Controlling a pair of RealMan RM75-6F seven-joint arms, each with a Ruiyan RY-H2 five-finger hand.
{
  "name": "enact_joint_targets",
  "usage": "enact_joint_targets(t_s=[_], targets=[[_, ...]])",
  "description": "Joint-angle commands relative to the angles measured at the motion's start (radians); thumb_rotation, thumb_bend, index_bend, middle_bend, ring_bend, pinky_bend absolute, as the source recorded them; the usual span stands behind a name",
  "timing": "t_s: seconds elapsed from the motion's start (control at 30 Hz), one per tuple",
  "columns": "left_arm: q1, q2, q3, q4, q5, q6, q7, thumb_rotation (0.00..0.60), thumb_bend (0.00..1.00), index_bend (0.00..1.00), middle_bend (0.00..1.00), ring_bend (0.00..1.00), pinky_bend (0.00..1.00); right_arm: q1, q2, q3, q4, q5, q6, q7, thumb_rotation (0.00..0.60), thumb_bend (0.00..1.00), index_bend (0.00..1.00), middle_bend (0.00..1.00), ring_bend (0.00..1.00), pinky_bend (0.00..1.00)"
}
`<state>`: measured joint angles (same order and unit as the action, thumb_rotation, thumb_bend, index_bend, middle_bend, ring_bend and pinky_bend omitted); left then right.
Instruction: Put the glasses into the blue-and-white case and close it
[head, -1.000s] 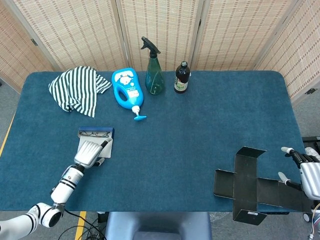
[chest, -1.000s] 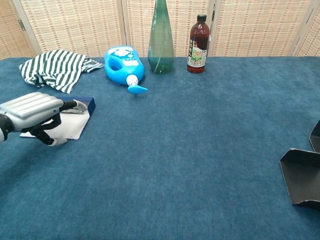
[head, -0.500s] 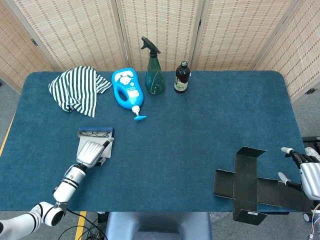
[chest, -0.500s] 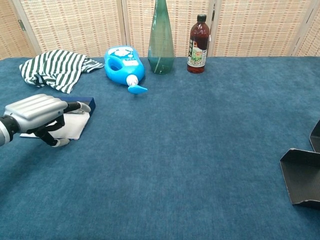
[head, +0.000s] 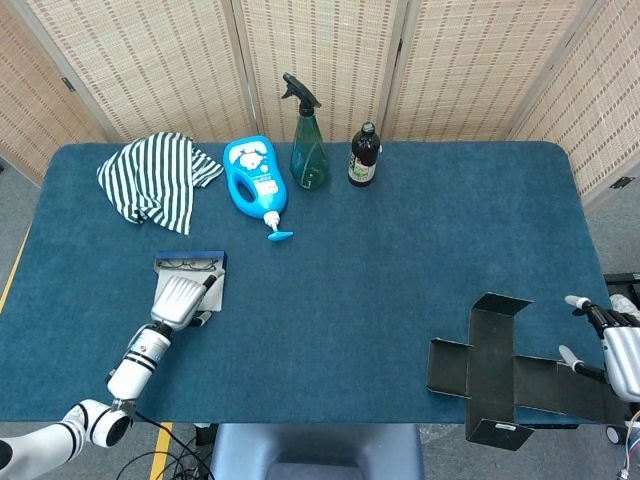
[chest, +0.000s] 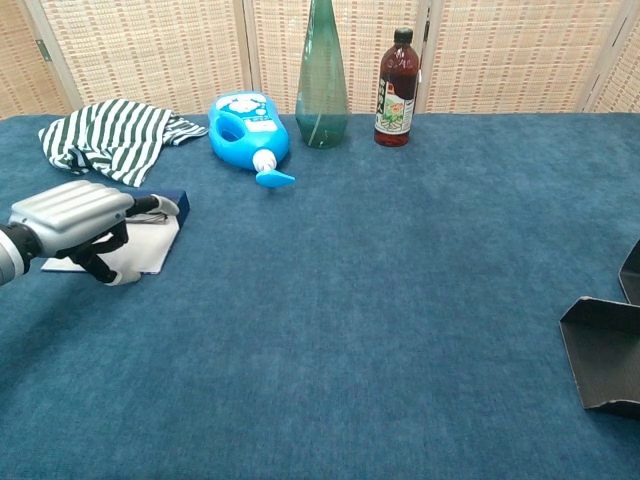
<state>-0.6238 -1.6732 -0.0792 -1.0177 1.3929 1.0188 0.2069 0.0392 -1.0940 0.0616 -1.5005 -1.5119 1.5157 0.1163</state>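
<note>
I judged the step was closing the case (head: 190, 278), so I wanted my left hand (head: 180, 300) to hinge the white flap squarely toward the blue edge beyond the fingers (chest: 70, 205). The glasses (head: 188, 266) lay in the case just past the fingertips. The fingers stood apart, around the flap's right part; actual contact I couldn't tell. My right hand (head: 618, 350) idled apart, fingers spread, empty.
</note>
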Motion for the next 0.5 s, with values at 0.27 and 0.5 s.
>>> enact_joint_targets(t_s=[0.27, 0.5], targets=[[0.004, -0.024, -0.009, 0.080, 0.017, 0.042, -0.043, 0.600, 0.31, 0.23, 0.96, 0.96, 1.00, -0.005, 0.002, 0.001, -0.003, -0.002, 0.009, -0.002, 0.600, 0.22, 0.23, 0.38, 0.43, 0.38], [-0.002, -0.034, -0.030, 0.126, 0.019, 0.070, -0.075, 0.600, 0.31, 0.25, 0.96, 0.96, 1.00, -0.006, 0.003, 0.001, -0.006, -0.002, 0.011, -0.005, 0.600, 0.22, 0.23, 0.38, 0.43, 0.38]])
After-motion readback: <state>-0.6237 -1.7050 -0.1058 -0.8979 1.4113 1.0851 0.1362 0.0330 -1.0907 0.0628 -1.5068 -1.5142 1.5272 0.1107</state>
